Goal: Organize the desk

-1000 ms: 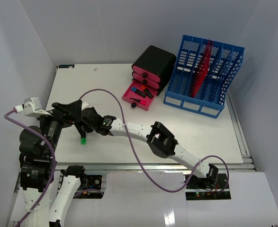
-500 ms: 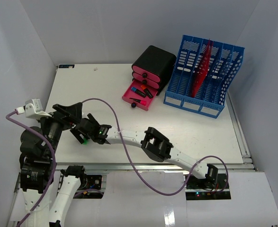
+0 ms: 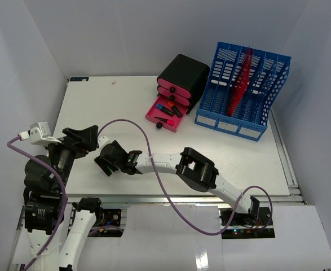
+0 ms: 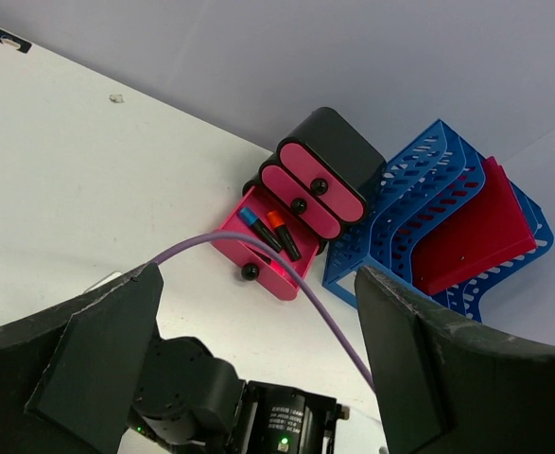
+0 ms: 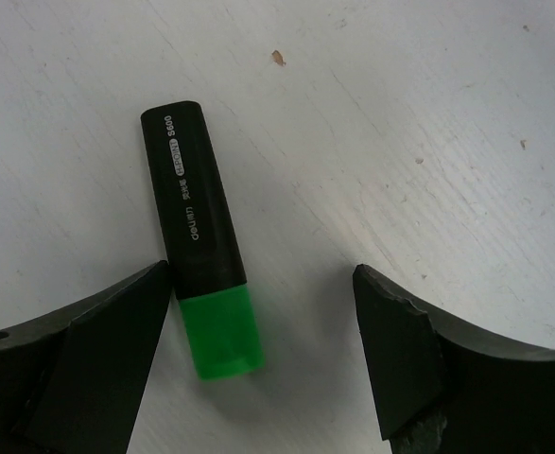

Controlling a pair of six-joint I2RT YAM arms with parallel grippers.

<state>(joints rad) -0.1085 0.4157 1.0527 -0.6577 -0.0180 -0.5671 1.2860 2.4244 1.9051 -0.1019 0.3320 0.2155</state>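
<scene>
While the right gripper (image 5: 261, 317) hovers over the near-left desk surface (image 3: 221, 152), jaws open, a green highlighter (image 5: 201, 284) lies off-centre; pickup step. Next: shift over, close. Left gripper (image 4: 258, 284) jaws open, seemingly empty.

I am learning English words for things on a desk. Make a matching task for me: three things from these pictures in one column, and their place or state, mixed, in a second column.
Things
1. highlighter
2. bottom pink drawer
3. red folder

Place or state
a. stands in the blue file rack
b. lies flat on the desk, between the open fingers of the right gripper
c. pulled out, with pens inside

Pairs: 1-b, 2-c, 3-a
</scene>
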